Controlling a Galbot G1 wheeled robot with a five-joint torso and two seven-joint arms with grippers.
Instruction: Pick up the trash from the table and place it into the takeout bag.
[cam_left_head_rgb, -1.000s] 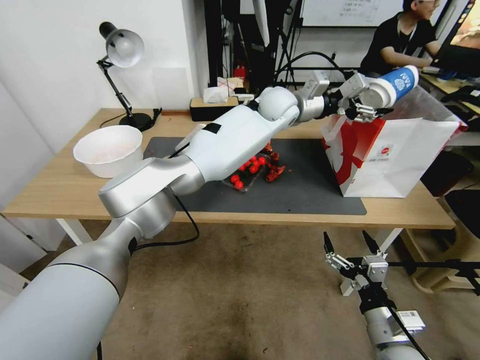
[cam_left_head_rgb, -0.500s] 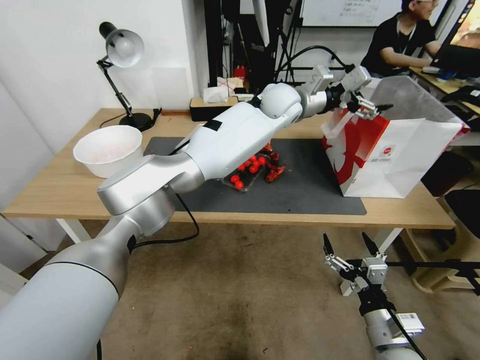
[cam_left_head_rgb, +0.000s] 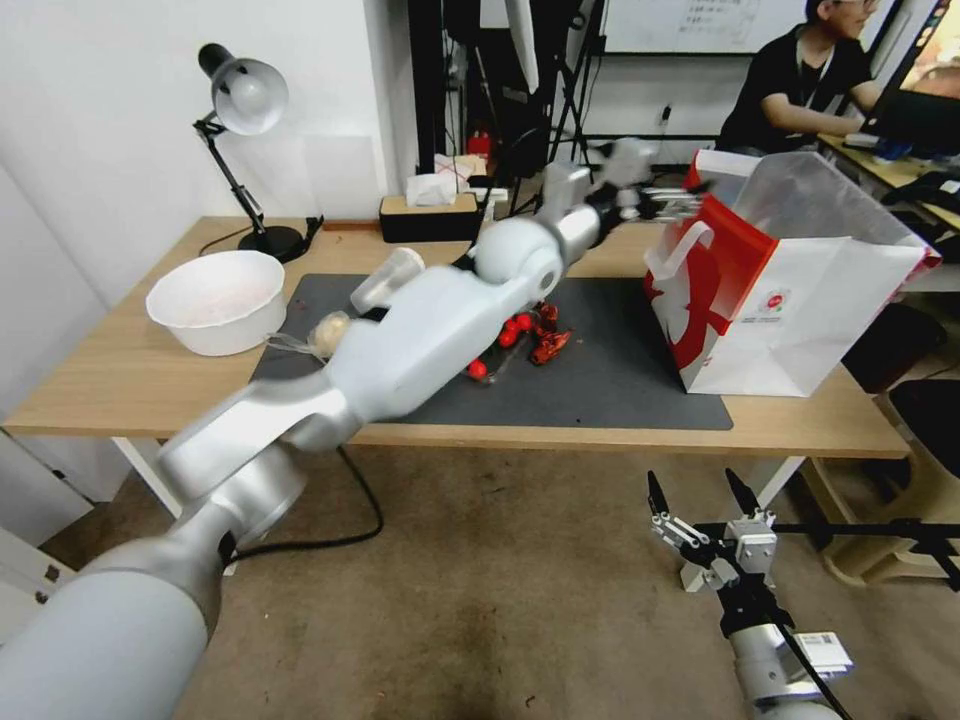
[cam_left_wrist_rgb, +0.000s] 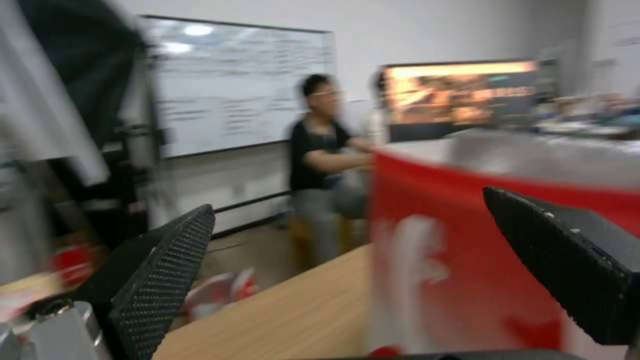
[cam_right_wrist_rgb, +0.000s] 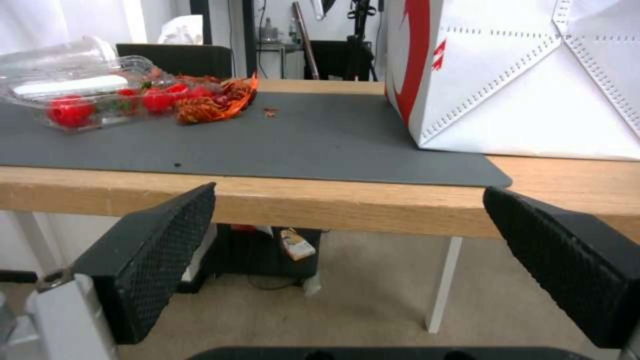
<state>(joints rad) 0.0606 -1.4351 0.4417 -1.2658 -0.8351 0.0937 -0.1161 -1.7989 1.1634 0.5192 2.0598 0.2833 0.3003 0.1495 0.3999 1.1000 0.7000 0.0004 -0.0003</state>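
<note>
Trash is lying scattered on the dark grey mat of the light-wood surface: a pile of red crayfish shells beside a clear plastic box of red round fruit, a clear plastic cup on its side, and a clear bag with a yellowish lump to the left. The stiff paper takeout bag, white with a red side panel, is standing open at the right end. The left gripper is hanging blurred beside the bag's rim, textured black fingers apart and empty. The right gripper is waiting low, near the surface's near edge, fingers spread. A smooth white bowl is sitting far left.
</note>
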